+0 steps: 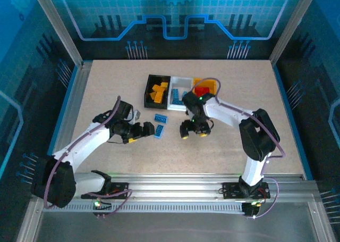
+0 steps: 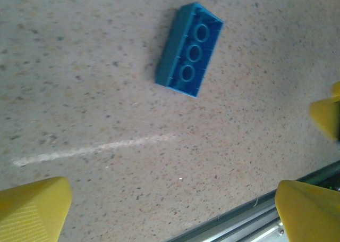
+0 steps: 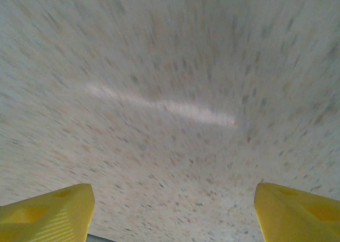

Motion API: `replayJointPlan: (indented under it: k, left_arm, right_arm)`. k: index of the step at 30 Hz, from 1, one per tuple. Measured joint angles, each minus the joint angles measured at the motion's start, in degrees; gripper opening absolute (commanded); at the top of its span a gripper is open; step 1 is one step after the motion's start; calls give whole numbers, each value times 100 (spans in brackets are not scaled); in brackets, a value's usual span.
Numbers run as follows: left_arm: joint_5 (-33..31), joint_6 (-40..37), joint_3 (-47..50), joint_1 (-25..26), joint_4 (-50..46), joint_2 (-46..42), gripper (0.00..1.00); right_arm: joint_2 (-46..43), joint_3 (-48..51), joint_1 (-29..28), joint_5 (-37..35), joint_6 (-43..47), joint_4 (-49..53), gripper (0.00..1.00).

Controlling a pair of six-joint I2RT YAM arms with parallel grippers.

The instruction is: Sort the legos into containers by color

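Room surrounds your blue brick (image 2: 189,50), well inside the bench (image 1: 223,151) edges; left pincer (image 1: 150,129) wide, right pincer (image 1: 194,134) wide, both empty.

White arms (image 1: 85,142), black joints (image 1: 57,181), purple cables (image 1: 210,79); yellow-tipped left tool (image 1: 147,129), right tool (image 1: 193,134).

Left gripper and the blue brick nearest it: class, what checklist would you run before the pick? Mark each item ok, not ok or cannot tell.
1. Left gripper open: ok, jaws wide.
2. Blue brick free on the table: ok, nothing touches it.
3. Brick between the fingers: not ok, it lies ahead of them.
4. White bin holds blue bricks: ok.
5. Right gripper empty: ok.
6. Way to the bin past the right arm: cannot tell.
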State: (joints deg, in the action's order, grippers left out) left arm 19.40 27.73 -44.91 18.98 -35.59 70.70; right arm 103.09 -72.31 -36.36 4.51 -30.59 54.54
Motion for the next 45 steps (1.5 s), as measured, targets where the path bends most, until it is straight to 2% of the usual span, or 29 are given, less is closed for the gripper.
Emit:
replayJointPlan:
  k: [9, 17, 23, 25, 30, 35, 37, 40, 45]
  left_arm:
    - [-745, -573, -809, 793, -63, 1132, 98]
    - [-1604, -966, -1593, 1344, -286, 2129, 96]
    - [-1921, -994, -1755, 1609, -361, 2588, 83]
    - [-1989, -990, -1801, 1613, -372, 2734, 75]
    - [-2153, -1032, -2096, 1613, -372, 3241, 71]
    - [-2260, -1102, -2385, 1613, -387, 3692, 60]
    - [-2312, -1121, -2509, 1611, -529, 3783, 51]
    - [-2485, -1147, -2634, 1593, -704, 3882, 31]
    - [-2452, -1115, -2736, 1580, -776, 3921, 28]
  right_arm:
    - [-448, 901, -466, -223, -494, -299, 81]
    - [-584, 1576, -549, -356, -785, -654, 82]
    - [-758, 1851, -549, -411, -929, -903, 82]
    - [-813, 1910, -549, -413, -966, -968, 82]
    - [-918, 2000, -549, -411, -1045, -1071, 82]
    - [-1016, 2063, -549, -409, -1108, -1108, 82]
    - [-1088, 2103, -549, -411, -1132, -1054, 82]
    - [-1250, 2208, -549, -409, -1147, -1001, 82]
    - [-1464, 2247, -549, -409, -1150, -839, 82]
